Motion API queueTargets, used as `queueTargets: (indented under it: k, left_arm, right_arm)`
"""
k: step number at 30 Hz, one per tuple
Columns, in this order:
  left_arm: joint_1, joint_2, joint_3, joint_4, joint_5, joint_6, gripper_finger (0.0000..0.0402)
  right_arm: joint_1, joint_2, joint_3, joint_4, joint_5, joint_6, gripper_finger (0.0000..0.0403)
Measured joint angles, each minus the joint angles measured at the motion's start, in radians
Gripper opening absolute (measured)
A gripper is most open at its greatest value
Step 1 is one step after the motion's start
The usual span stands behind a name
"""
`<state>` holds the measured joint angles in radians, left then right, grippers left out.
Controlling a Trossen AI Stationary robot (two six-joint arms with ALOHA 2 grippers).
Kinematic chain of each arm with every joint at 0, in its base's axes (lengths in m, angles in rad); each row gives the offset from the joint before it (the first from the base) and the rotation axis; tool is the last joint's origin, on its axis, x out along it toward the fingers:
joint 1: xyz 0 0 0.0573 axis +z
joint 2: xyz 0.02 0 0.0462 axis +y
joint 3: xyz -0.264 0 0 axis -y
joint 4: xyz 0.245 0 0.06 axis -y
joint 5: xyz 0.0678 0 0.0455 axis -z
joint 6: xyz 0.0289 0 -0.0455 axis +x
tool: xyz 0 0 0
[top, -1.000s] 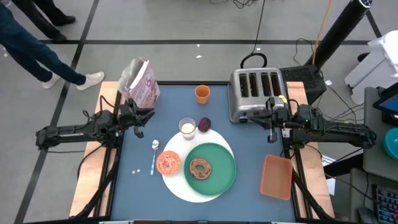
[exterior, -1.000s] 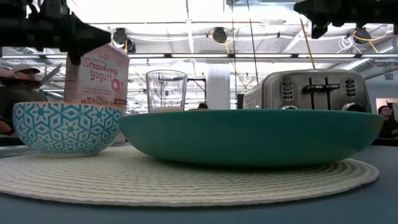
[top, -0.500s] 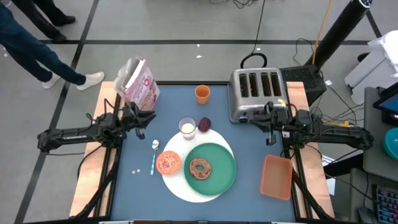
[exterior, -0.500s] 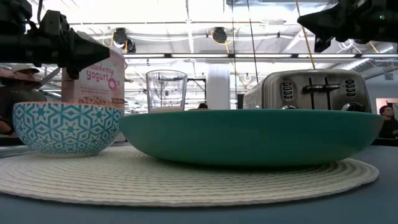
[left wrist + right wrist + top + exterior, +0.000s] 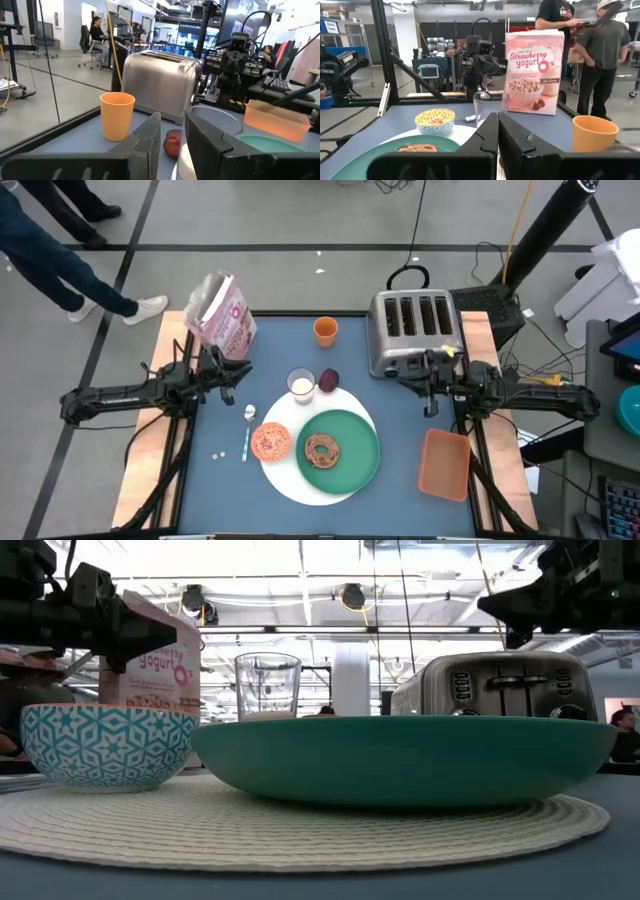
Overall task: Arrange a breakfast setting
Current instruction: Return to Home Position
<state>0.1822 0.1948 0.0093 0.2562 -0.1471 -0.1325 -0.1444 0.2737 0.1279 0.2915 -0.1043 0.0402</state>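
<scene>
- I am watching one blue desk [image 5: 400, 450] carrying one round white mat [image 5: 290, 480]; the setting is sitting unchanged from a second ago.
- Two arms are flanking it. The left gripper [image 5: 226, 388] is hanging by the one pink cereal box [image 5: 225, 315], jaws slightly parted and empty. The right gripper [image 5: 430, 402] is hanging before the toaster [image 5: 415, 325], jaws closed on nothing, having edged inward.
- One large green plate [image 5: 350, 450] is holding one brown bagel [image 5: 323, 449].
- One small orange bowl [image 5: 271, 442], blue-patterned outside, is sitting to the plate's left.
- One glass of milk [image 5: 301, 385] and one dark red fruit [image 5: 329, 380] are standing side by side at the mat's far edge.
- One spoon [image 5: 248, 430] is lying left of the bowl.
</scene>
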Motion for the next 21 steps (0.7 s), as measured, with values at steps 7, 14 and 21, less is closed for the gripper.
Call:
queueTargets:
  k: [7, 14, 21]
  left_arm:
    - [0.0, 0.001, 0.0, -0.043, 0.005, 0.016, 0.0094]
    - [-0.001, 0.001, 0.001, -0.11, 0.052, 0.021, 0.0094]
    - [-0.001, 0.001, 0.001, -0.178, 0.07, 0.043, 0.0094]
  right_arm:
    - [0.0, 0.001, -0.093, 0.163, -0.001, 0.001, 0.0002]
    - [0.0, 0.001, -0.108, 0.178, -0.002, 0.0, 0.0002]
    - [0.0, 0.001, -0.109, 0.151, -0.001, -0.033, 0.0002]
